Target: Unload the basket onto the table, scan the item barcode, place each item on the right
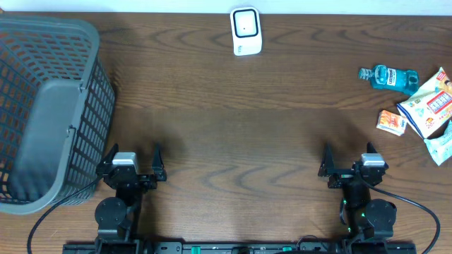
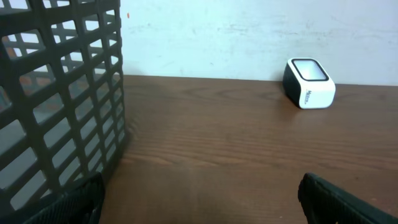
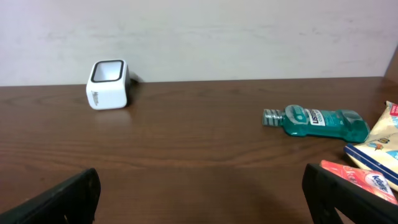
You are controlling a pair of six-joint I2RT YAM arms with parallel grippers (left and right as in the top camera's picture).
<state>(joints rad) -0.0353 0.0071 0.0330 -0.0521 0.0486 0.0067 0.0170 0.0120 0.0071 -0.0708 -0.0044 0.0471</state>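
Note:
A white barcode scanner (image 1: 246, 32) with a dark window stands at the table's far edge, also in the left wrist view (image 2: 309, 83) and the right wrist view (image 3: 108, 84). The items lie at the far right: a teal mouthwash bottle (image 1: 388, 77) (image 3: 317, 121) on its side, a small orange box (image 1: 392, 122) (image 3: 367, 180) and a snack packet (image 1: 431, 104) (image 3: 379, 140). No barcode shows on them. My left gripper (image 1: 135, 154) (image 2: 202, 202) and right gripper (image 1: 348, 156) (image 3: 202, 196) rest open near the front edge, holding nothing, the right one near the small orange box.
A large grey plastic basket (image 1: 42, 106) (image 2: 62, 93) fills the left side, right beside my left gripper. A white and teal packet (image 1: 441, 144) lies at the right edge. Brown wooden tabletop (image 1: 240, 134) stretches between the arms and the scanner.

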